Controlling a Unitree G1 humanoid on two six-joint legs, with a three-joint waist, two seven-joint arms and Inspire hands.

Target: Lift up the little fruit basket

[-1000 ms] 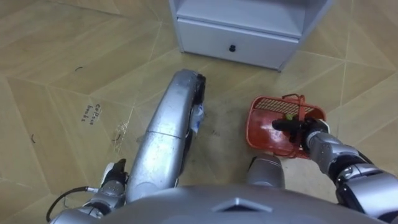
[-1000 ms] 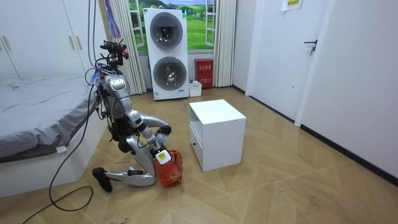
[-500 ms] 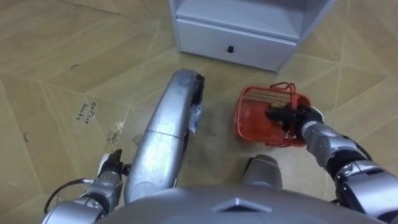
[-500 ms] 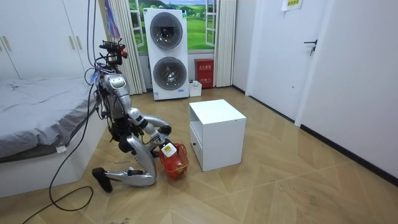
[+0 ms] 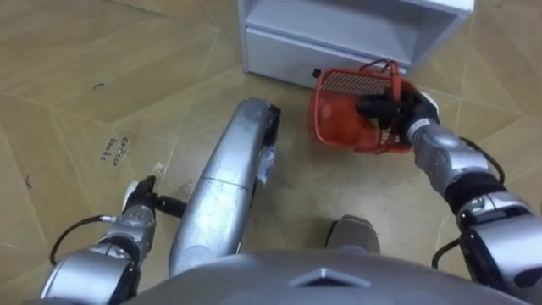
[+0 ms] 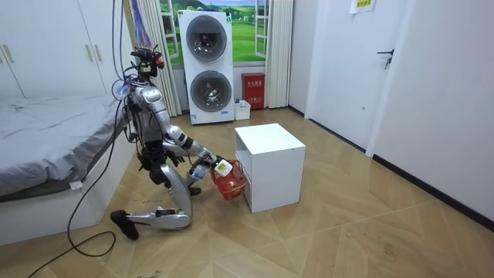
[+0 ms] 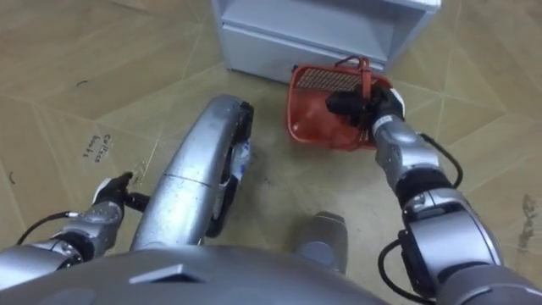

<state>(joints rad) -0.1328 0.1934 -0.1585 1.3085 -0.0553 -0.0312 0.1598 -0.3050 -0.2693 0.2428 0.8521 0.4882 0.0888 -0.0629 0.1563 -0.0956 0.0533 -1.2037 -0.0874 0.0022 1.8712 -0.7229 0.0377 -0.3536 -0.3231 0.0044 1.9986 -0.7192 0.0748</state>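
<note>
The fruit basket (image 5: 334, 119) was a small red-orange plastic one with see-through lattice walls, a rounded rectangular rim and thin looped handles poking up on top. It hung tipped over on its side, open mouth facing the robot, right up against the front of the white cabinet (image 5: 339, 25) and clear of the floor (image 5: 85, 76). What was inside it I couldn't make out.

The right hand (image 5: 391, 110) had it. Its dark fingers were curled tight around the rim and handle on the basket's right side, with the shiny metal forearm stretched out behind.

The cabinet was a plain smooth box with square edges, with an open shelf up top and a flat drawer (image 5: 288, 55) below that had one little dark round knob (image 5: 318, 74), and the basket sat just beside that knob. The floor was glossy wood-look planks in a zigzag pattern.

The robot was down on one knee between the bed (image 6: 46, 131) and the cabinet. The left hand (image 5: 138, 203) was low by the floor on its other side – its fingers were wide open and holding nothing.
</note>
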